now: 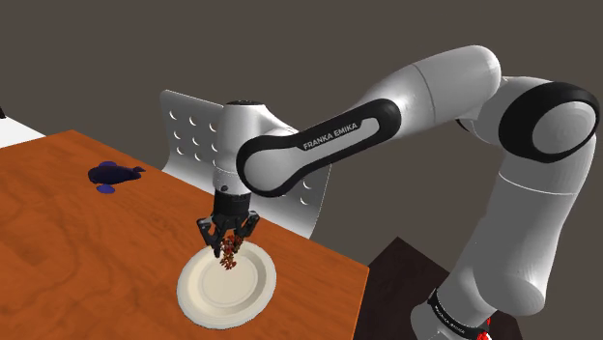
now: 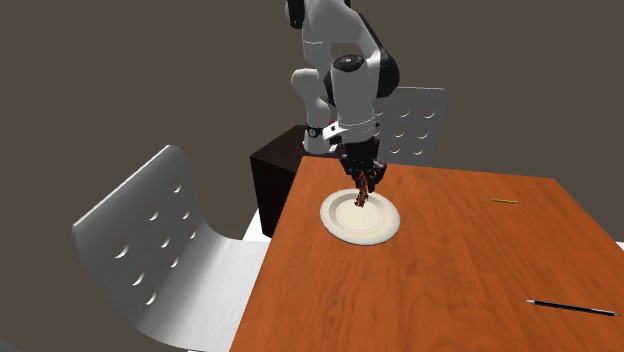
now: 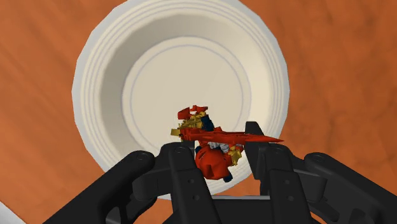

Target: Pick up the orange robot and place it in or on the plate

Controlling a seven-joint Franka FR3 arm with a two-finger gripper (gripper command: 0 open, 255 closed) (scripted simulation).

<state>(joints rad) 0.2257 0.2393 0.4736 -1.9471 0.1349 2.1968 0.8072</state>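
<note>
1. The black gripper [image 1: 228, 241] hangs straight down over a wood-grain table [image 1: 77, 241], its two fingers closed narrowly on a small toy robot [image 1: 229, 253]. The toy is red with gold and dark blue parts.
2. In the wrist view the fingers [image 3: 180, 153] clasp the toy robot [image 3: 213, 143] from both sides. A long red pointed piece juts out sideways past one finger.
3. The toy dangles over the cream plate [image 1: 198, 295], toward the side of it nearest the arm. Whether it touches the plate cannot be told.
4. The plate [image 3: 102, 83] is round with ridged rings on its rim, and it sits flat on the table near the edge closest to the stand [image 2: 275, 175] — a dark box.
5. In the shoulder view a dark blue object [image 1: 114, 174] lies on the table well apart from the plate, with a small blue disc [image 1: 104, 190] just beside it.
6. The second exterior view shows a short yellow pencil [image 2: 505, 202] and a black pen [image 2: 572, 307] lying on the table [image 2: 450, 280], both well clear of the plate [image 2: 385, 232].
7. Two pale grey chairs with dimpled backs stand at the table — one [image 2: 150, 240] in the foreground, the other [image 2: 420, 115] behind the arm.
8. Plain brown-grey walls close the room.
</note>
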